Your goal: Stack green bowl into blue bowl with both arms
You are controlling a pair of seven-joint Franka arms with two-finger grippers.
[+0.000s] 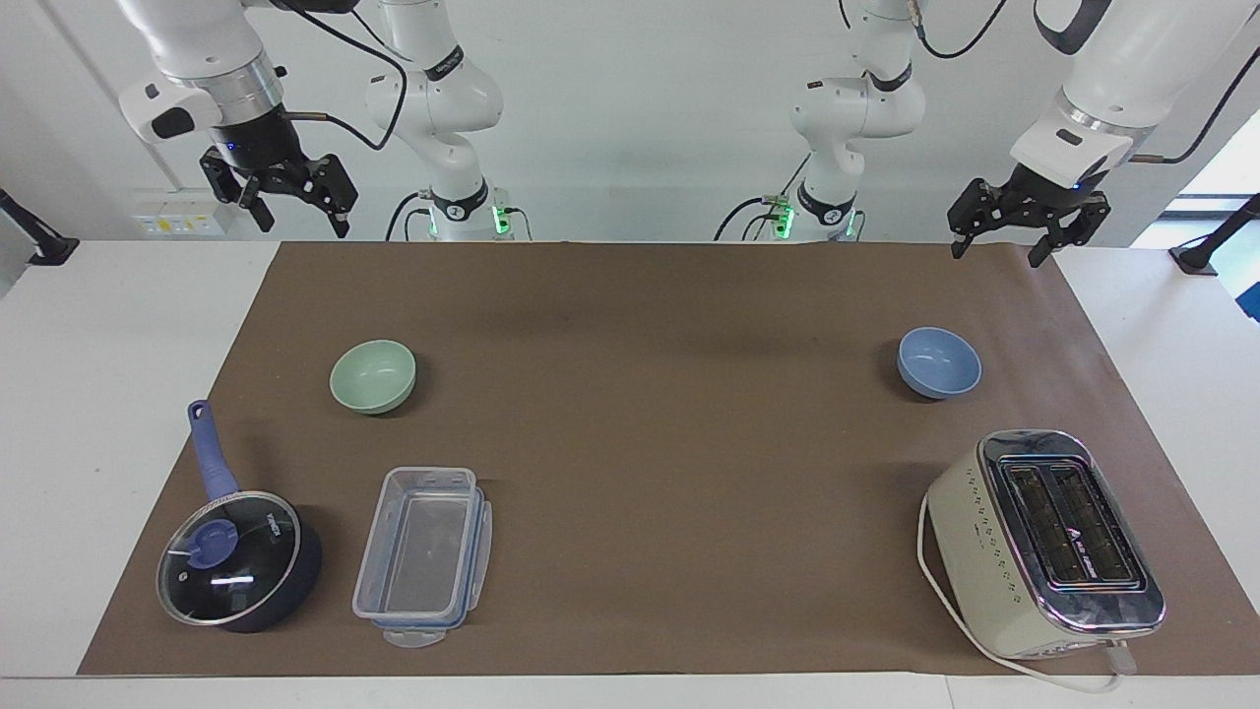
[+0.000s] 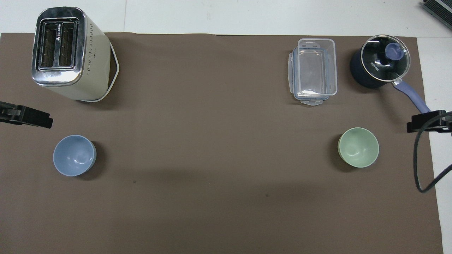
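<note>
Facing view | green bowl (image 1: 372, 375), blue bowl (image 1: 939, 361): smooth, round | left gripper (image 1: 1003, 244), right gripper (image 1: 302, 219): spread, holding nothing

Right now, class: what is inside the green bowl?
Nothing shows inside the green bowl: its smooth inner surface is bare in both views. What lies beneath it on the brown mat is covered.

In the overhead view the left gripper (image 2: 26, 117) is cut off at the 9 o'clock edge and the right gripper (image 2: 429, 121) at the 3 o'clock edge, only dark tips showing. The saucepan (image 2: 379, 67) handle's end is hidden under the right gripper there.
</note>
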